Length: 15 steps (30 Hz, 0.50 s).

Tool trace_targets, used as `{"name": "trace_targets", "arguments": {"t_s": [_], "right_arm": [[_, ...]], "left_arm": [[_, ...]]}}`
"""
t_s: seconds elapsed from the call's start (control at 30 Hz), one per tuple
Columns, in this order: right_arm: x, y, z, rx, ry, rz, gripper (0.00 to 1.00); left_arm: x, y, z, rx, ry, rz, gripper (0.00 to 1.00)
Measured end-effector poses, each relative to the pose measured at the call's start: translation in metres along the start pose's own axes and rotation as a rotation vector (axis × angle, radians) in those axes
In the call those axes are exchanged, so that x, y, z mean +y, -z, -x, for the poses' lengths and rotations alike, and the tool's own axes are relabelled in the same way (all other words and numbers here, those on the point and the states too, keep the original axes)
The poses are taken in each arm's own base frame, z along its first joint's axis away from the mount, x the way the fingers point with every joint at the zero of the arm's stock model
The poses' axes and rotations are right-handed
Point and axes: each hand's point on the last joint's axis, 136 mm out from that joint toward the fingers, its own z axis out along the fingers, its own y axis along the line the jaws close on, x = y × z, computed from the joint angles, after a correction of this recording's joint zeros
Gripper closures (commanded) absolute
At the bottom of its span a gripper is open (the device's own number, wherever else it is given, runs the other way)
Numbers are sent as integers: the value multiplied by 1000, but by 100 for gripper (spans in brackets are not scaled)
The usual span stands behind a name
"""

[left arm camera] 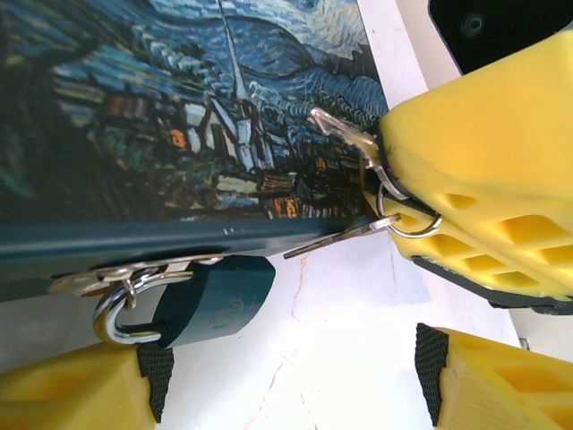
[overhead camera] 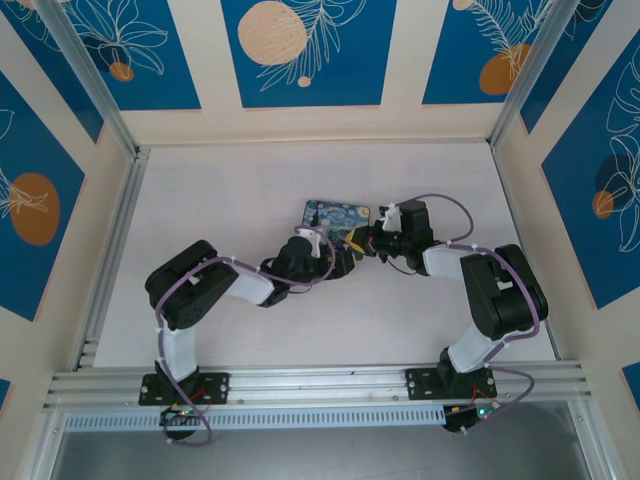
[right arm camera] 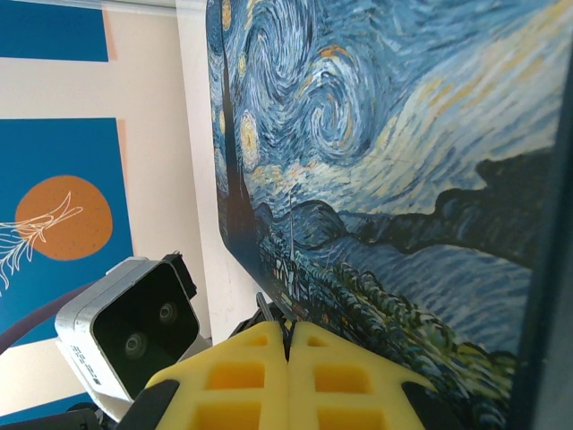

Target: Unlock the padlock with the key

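Note:
The teal-blue padlock (left arm camera: 210, 300) hangs by its silvery shackle (left arm camera: 116, 321) from a metal hasp on the front edge of the starry-night box (left arm camera: 179, 107). My left gripper (left arm camera: 291, 385) stands open just below it, with the left pad close under the lock body and nothing between the fingers. My right gripper (left arm camera: 394, 179) is shut on the key (left arm camera: 340, 237). The thin blade points left at the padlock, its tip a short way off. A second key (left arm camera: 345, 130) dangles from the ring (left arm camera: 407, 215). Beyond my shut right gripper (right arm camera: 288, 336) the blade tip (right arm camera: 264, 306) pokes out.
The painted box (overhead camera: 338, 215) lies flat mid-table, with both grippers meeting at its near edge: left (overhead camera: 335, 262), right (overhead camera: 365, 245). The left wrist camera housing (right arm camera: 130, 336) sits close beside the right fingers. White tabletop (overhead camera: 250, 190) spreads around, bounded by patterned walls.

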Motion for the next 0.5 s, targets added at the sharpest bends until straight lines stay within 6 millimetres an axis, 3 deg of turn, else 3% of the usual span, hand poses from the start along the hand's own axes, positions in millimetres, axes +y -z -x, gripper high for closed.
{"name": "trace_targets", "arguments": {"t_s": [0.5], "right_arm": [[-1, 1, 1, -4, -2, 0, 100]], "left_arm": [[10, 1, 10, -142, 202, -62, 35]]}}
